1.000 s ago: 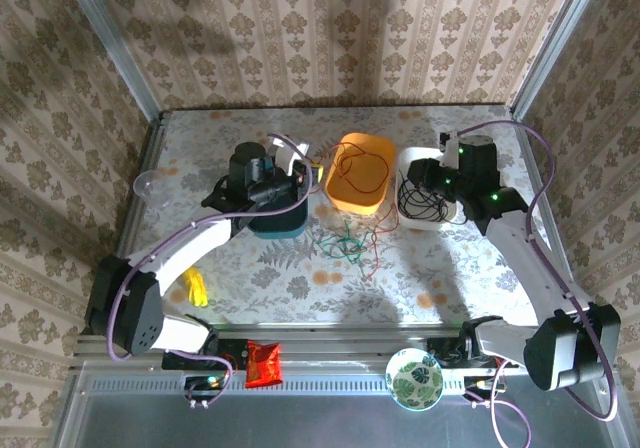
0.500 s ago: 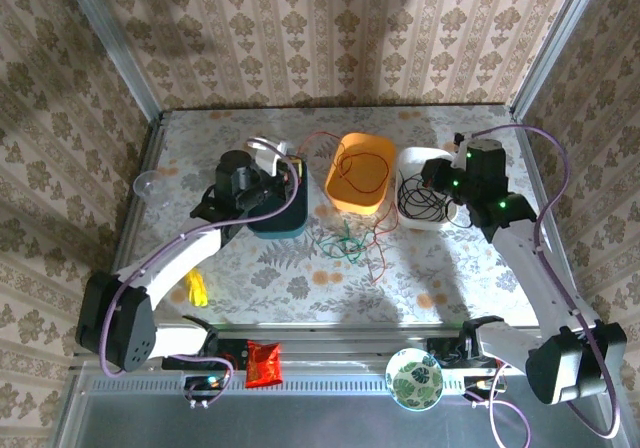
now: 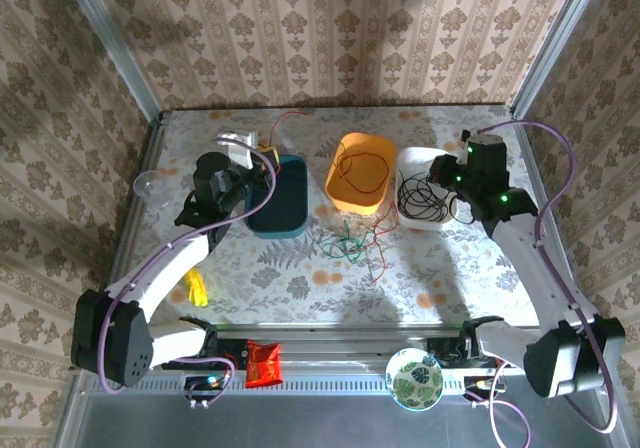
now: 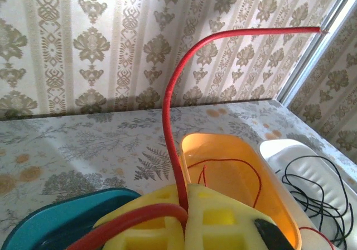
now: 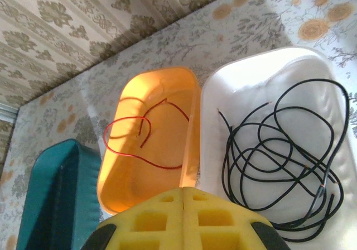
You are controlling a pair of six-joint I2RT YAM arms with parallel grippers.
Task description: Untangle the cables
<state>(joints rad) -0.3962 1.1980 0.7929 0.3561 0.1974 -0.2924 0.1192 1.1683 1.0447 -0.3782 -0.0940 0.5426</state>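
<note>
- Pinched between the pads of the left hand (image 4: 185,208) — a red cable (image 4: 165,110), arching up and over toward 2 o'clock, above the teal tub (image 4: 44,222).
- Pressed together with nothing between: the pads of the right hand (image 5: 183,216), over the white tub (image 5: 245,77).
- In that white tub, a black cable (image 5: 279,160) in loose loops.
- At its 9 o'clock, an orange tub (image 5: 162,72) with a thin red loop (image 5: 127,118) inside.
- On the worktop (image 3: 300,278), at 6 o'clock of the orange tub — a green cable (image 3: 345,240) tangled with red strands.

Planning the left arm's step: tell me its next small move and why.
Probably swing the left gripper across over the orange bin and open: it is shut on a red cable, red wire already lies in that bin, the black cable in the white bin.
</note>
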